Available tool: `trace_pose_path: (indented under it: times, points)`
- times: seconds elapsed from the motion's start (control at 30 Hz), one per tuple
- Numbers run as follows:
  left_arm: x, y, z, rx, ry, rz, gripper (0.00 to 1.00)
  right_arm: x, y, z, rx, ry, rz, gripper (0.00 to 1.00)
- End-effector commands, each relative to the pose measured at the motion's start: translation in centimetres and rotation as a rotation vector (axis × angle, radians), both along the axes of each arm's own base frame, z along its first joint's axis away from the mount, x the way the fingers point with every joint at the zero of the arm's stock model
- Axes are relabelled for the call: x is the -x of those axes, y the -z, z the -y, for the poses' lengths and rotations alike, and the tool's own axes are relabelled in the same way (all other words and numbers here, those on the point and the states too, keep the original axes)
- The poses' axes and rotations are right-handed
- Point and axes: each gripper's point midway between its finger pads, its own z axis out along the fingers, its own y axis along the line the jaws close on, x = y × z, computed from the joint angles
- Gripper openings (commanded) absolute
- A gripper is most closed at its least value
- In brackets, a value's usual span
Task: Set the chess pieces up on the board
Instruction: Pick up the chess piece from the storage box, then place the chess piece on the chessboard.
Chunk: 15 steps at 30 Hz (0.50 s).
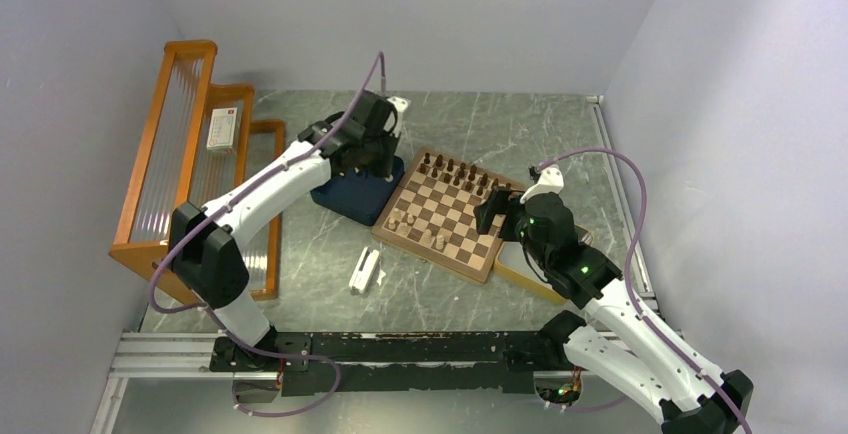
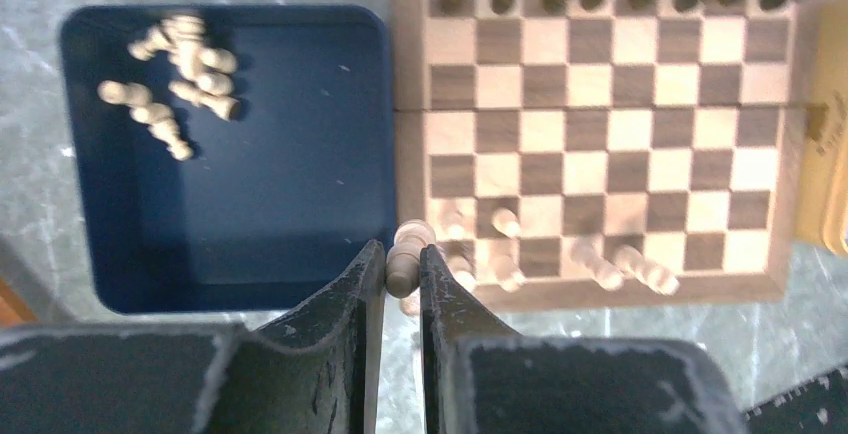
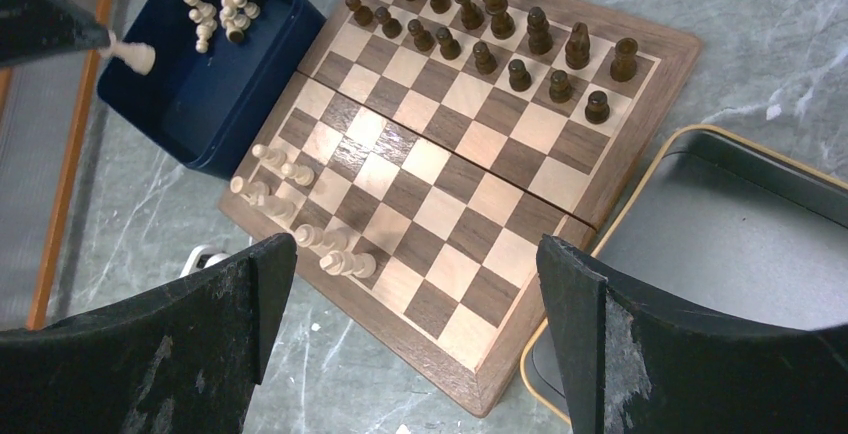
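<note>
Grey-green marble table [image 1: 330, 254] under plain pale walls, and the board [image 1: 447, 216] sits turned at an angle near its middle. Nearest the arms, a small white object [image 1: 365, 270] lies just off the board's near-left edge. At the board's near-right corner the right gripper [image 3: 417, 246] hangs with its fingers spread wide and nothing between them, above the edge of a yellow-rimmed tray [image 3: 770, 157] that looks empty and touches the board on that side. Along the board's near-left edge stand the pale pieces [image 3: 290, 204], only part of their two rows filled. Along its far edge the dark pieces [image 3: 480, 24] make two full rows. Against the board's left side rests the dark blue tray [image 2: 290, 154], with a heap of loose pale pieces [image 2: 175, 69] in its far corner. Close to where that tray meets the board, the left gripper [image 2: 402, 259] has its fingers nearly together, pinching one pale piece [image 2: 405, 254] that juts out past the fingertips.

This looks like the carry from tray to board for the pale side. The next move likely calls for turning the piece base-down, lowering it onto a free square in the pale rows, and keeping clear of its close neighbours
</note>
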Motion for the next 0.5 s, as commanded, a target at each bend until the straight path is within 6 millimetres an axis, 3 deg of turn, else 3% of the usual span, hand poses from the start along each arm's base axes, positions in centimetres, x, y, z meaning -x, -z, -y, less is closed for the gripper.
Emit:
trace_pose_path:
  times: [0.0, 0.23, 0.47]
  points:
    - [3.8, -0.4, 1.7, 0.004, 0.042, -0.009, 0.13, 0.1, -1.4, 0.1, -0.023, 0.012, 0.024, 0.95]
    - [8.4, -0.2, 4.5, 0.029, 0.115, 0.003, 0.13, 0.1, -1.5, 0.6, -0.011, 0.027, 0.031, 0.95]
    - [11.0, 2.6, 6.1, -0.003, 0.146, -0.025, 0.14, 0.1, -1.3, 0.7, -0.001, 0.031, 0.019, 0.95]
